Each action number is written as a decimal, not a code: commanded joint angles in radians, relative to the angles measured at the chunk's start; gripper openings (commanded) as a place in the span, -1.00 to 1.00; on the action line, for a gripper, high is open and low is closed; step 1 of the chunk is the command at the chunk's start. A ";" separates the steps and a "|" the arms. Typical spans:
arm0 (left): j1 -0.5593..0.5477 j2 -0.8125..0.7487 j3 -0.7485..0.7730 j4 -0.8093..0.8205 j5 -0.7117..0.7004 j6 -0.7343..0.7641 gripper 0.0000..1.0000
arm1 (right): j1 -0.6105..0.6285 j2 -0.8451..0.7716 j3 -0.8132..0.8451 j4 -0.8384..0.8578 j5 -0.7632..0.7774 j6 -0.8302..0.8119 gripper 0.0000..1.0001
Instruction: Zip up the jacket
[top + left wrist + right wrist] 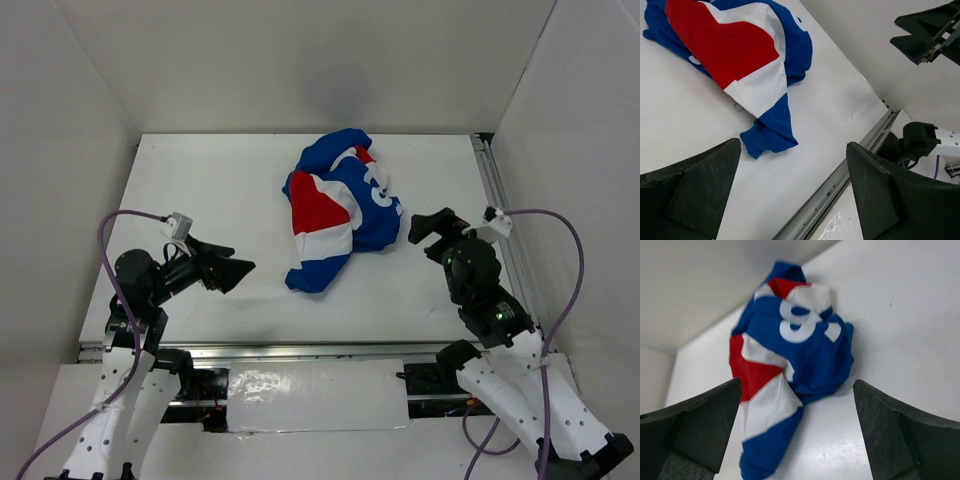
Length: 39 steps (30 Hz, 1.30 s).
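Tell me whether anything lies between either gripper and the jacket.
Nothing visible does. The jacket lies crumpled on the table, and only bare white surface separates it from the open left gripper and the open right gripper. In the top view the right one sits closer to the fabric's edge.

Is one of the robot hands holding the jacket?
No, the jacket lies crumpled alone, and the left gripper and right gripper are open, apart from it.

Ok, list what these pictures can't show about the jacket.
Zipper: in no view; folds of the crumpled jacket hide it.
White lettering: right wrist view, blurred and folded under, unreadable.
Small pale object beside the jacket: left wrist view, too small to identify.
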 commanded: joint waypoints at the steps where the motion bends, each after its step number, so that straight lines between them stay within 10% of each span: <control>1: -0.003 -0.008 -0.004 0.032 -0.006 0.011 0.99 | 0.014 0.113 0.051 0.022 -0.159 -0.123 0.99; 25: -0.001 0.037 -0.002 -0.053 -0.063 -0.006 0.99 | 0.277 1.278 0.558 -0.012 -0.254 -0.112 0.99; 28: -0.001 0.029 -0.004 -0.061 -0.069 -0.006 0.99 | 0.277 1.339 0.602 -0.020 -0.274 -0.117 0.74; 29: -0.001 0.025 -0.005 -0.063 -0.070 -0.006 0.99 | 0.277 1.344 0.607 -0.014 -0.294 -0.117 0.29; 35: -0.001 0.000 -0.013 -0.063 -0.072 -0.004 0.99 | 0.254 1.090 0.557 0.069 -0.334 -0.140 -1.00; 39: -0.001 0.006 -0.015 -0.060 -0.092 -0.010 0.99 | 0.138 0.860 0.517 0.117 -0.419 -0.135 -1.00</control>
